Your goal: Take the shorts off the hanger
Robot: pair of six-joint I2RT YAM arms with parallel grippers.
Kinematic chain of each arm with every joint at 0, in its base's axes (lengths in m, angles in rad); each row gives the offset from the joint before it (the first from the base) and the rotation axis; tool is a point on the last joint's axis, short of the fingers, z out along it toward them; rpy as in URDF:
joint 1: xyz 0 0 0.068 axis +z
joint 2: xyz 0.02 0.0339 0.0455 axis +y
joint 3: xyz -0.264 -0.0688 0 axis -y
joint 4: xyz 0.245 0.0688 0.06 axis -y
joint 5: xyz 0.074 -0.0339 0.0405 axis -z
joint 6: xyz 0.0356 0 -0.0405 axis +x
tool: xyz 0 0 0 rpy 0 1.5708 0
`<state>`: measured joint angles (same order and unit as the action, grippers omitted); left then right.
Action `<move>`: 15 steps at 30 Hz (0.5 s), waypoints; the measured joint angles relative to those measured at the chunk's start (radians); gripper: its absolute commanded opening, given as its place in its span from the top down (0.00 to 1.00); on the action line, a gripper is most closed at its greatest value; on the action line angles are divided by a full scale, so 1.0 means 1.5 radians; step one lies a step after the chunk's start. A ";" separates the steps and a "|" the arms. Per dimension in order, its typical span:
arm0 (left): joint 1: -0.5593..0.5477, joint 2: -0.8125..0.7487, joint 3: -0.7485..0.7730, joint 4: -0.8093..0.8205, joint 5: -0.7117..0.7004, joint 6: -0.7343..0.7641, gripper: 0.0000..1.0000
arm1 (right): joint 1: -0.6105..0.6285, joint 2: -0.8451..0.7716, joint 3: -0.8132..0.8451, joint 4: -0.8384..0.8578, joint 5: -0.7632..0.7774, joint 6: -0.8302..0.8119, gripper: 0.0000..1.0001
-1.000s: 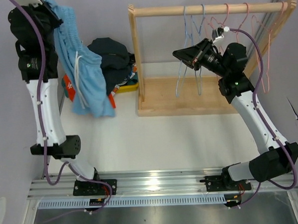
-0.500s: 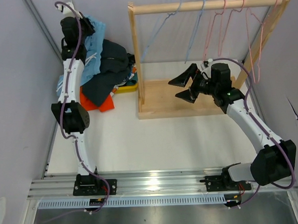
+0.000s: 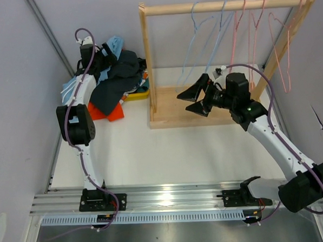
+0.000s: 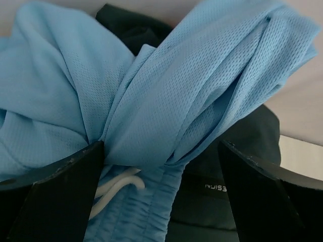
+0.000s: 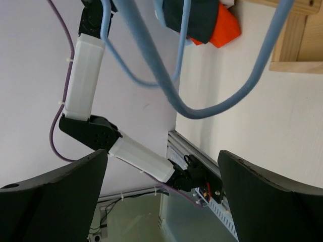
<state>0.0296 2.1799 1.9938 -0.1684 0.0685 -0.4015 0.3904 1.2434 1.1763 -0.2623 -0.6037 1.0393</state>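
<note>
Two blue hangers [image 5: 167,88] and a few pink hangers [image 3: 253,40] hang from the top rail of the wooden rack [image 3: 223,5], which stands at the back of the white surface [image 3: 168,153]. Every pair of shorts in view lies in one heap [image 3: 116,82] just beside the rack's left post. Light blue shorts [image 4: 192,85] sit on top of that heap and spill over its side farthest from the rack; dark shorts [image 3: 123,69] fill the middle; orange shorts [image 3: 111,110] poke out at the edge nearer the arm bases; a patterned pair [image 3: 141,90] shows low down, closest to the rack's post. The left claw [image 4: 161,148] reaches down into the heap with its jaws spread wide. A bunched fold of the light blue shorts lies between its fingers [image 4: 55,196] and brushes the inner edge of one, unpinched, with the white drawstring [image 4: 118,184] looped just below and a dark pair underneath. The right claw [image 3: 183,103] hovers in front of the rack, over the near left corner of its base, jaws wide apart and empty, one blue hanger dangling close before its camera
</note>
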 measured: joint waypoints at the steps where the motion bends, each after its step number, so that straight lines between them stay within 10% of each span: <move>1: 0.000 -0.010 -0.014 -0.004 0.000 0.000 0.01 | 0.007 -0.010 -0.003 -0.003 0.004 0.000 0.01; 15: -0.008 -0.488 -0.120 -0.124 -0.008 0.061 0.01 | 0.142 -0.212 -0.070 -0.105 0.133 -0.011 0.01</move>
<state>0.0170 1.4487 1.8141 -0.3538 0.0559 -0.3107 0.6041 0.9249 1.0710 -0.4194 -0.4038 1.0222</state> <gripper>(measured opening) 0.994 0.993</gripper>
